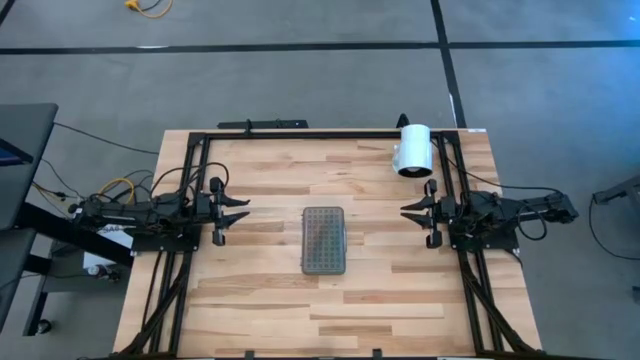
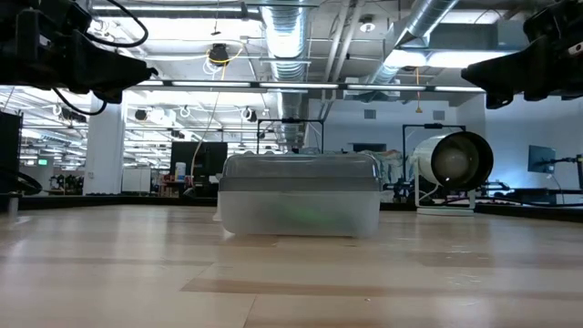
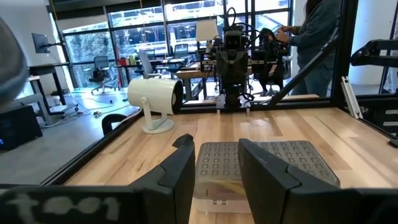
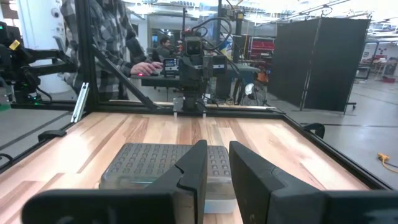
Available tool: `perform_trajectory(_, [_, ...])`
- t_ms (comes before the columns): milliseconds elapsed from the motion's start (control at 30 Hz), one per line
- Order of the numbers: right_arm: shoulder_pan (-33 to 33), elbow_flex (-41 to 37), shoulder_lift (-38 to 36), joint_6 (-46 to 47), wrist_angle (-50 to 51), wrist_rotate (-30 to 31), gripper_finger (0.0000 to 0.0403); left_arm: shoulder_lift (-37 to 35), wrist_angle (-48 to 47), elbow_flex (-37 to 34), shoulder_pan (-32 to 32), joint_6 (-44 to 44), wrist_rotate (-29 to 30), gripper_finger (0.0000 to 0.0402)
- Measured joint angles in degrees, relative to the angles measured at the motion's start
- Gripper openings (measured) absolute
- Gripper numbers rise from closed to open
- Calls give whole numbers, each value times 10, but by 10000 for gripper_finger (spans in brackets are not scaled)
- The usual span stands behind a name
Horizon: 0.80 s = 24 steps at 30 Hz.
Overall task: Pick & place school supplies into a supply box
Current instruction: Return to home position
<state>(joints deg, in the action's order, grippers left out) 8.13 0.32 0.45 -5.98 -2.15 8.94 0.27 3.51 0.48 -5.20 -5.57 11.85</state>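
Note:
The supply box [image 1: 324, 240] lies in the middle of the table with its grey dot-gridded lid shut, resting flat on its base. It also shows in the low view [image 2: 299, 196], the left wrist view [image 3: 267, 158] and the right wrist view [image 4: 143, 158]. A faint green shape [image 2: 305, 216] shows through its clear wall. No pens, pencils or scissors lie loose on the table. My left gripper [image 1: 246, 209] hovers open at the left of the box, above the table. My right gripper [image 1: 403, 212] hovers open at its right. Both point at the box and are empty.
A white cylinder [image 1: 413, 150] on a stand sits at the table's far right corner; it also shows in the low view [image 2: 451, 164]. A black frame [image 1: 330, 133] runs along the table's edges. A person [image 3: 314, 37] stands beyond the table.

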Motion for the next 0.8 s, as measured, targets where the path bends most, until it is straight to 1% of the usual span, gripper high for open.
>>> perform_trajectory(800, [0, 0, 0, 0, 0, 0, 63, 0, 0, 0, 0, 4, 0, 113])
